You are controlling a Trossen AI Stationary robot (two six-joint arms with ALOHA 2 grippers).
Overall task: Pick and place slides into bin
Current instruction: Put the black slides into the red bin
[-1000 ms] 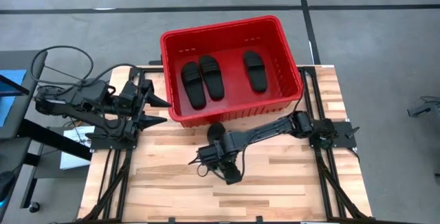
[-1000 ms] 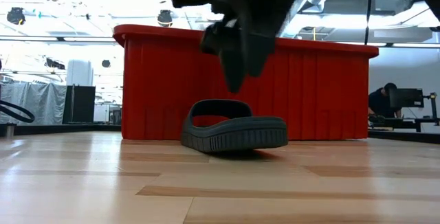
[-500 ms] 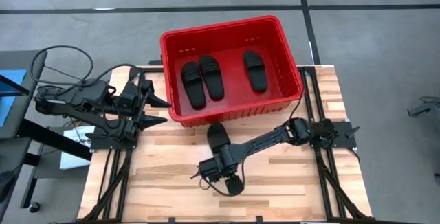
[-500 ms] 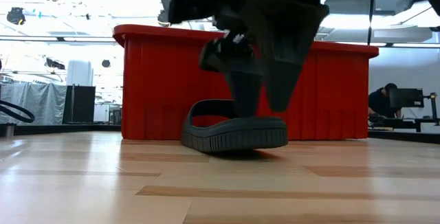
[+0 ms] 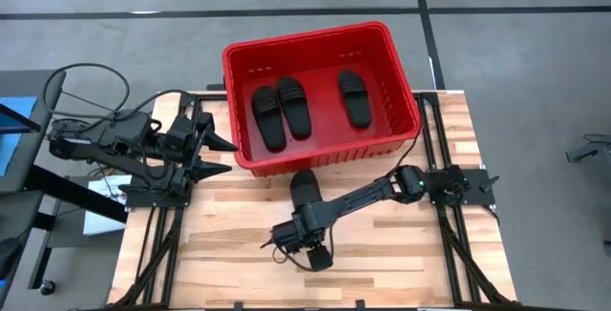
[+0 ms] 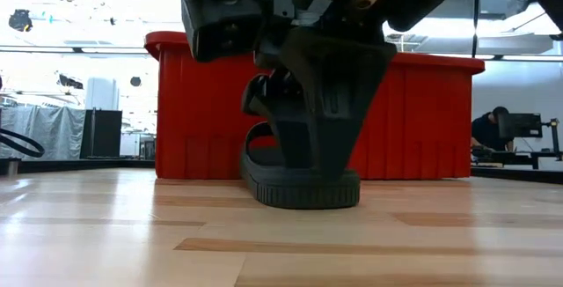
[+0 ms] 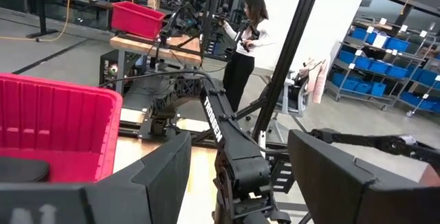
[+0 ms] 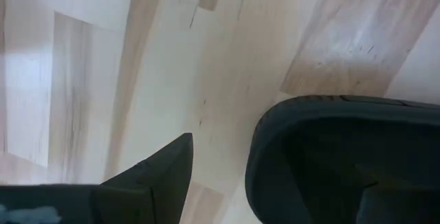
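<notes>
Matt rubbery slide (image 6: 303, 186), glossy plastic bin (image 5: 239, 72), wooden table (image 5: 401, 244).

I count four slides: three lie inside the bin (image 5: 401, 68), namely one (image 5: 268, 117), a second (image 5: 294, 106) just beside it, and a third (image 5: 355, 97) apart from them; the fourth slide (image 5: 305, 189) sits on my bench (image 5: 220, 244). There is one bin. I have two arms, each with one end effector.

Red bin (image 5: 248, 158) wall blocks the way behind the loose slide (image 5: 305, 188)
</notes>
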